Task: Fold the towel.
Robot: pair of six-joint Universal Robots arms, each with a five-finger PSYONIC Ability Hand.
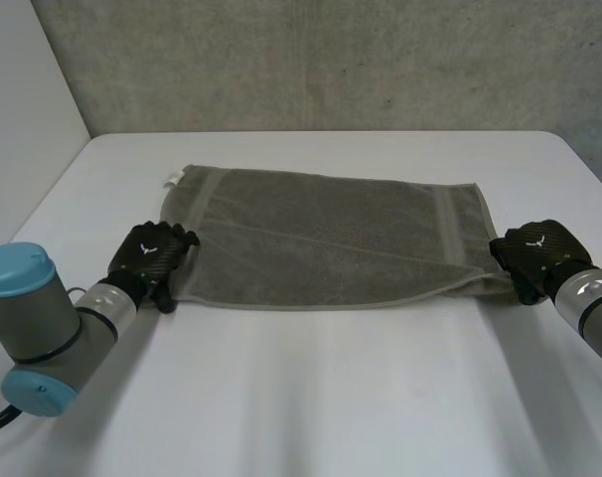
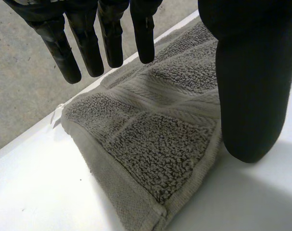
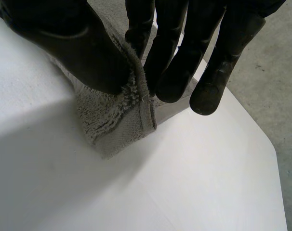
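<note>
1. The towel (image 1: 321, 234) lies flat on the white table (image 1: 311, 397) with its long axis running side to side in front of me. One short end lies toward each of my arms.
2. My left hand (image 1: 152, 256) sits at the near left corner. Its fingers (image 2: 88, 53) are straight and spread, hovering over the pile. The thumb (image 2: 249, 96) points down just beside the towel's edge. Nothing is gripped there yet.
3. My right hand (image 1: 531, 253) sits at the near right corner. There the fingers (image 3: 172, 72) and thumb (image 3: 73, 48) are pinching a raised ridge of the hem, so that corner is mine.
4. Both hands are on the near long edge, one at each end. The far edge lies straight away from my fingertips. I judge the fold goes that way, with the near edge carried over onto the far one.
5. The left side has to close first. If only the right corner lifts, I expect the cloth to drag askew.
6. The table is smooth and bare all round the towel, with open room beyond the far edge before the concrete wall (image 1: 311, 60).
</note>
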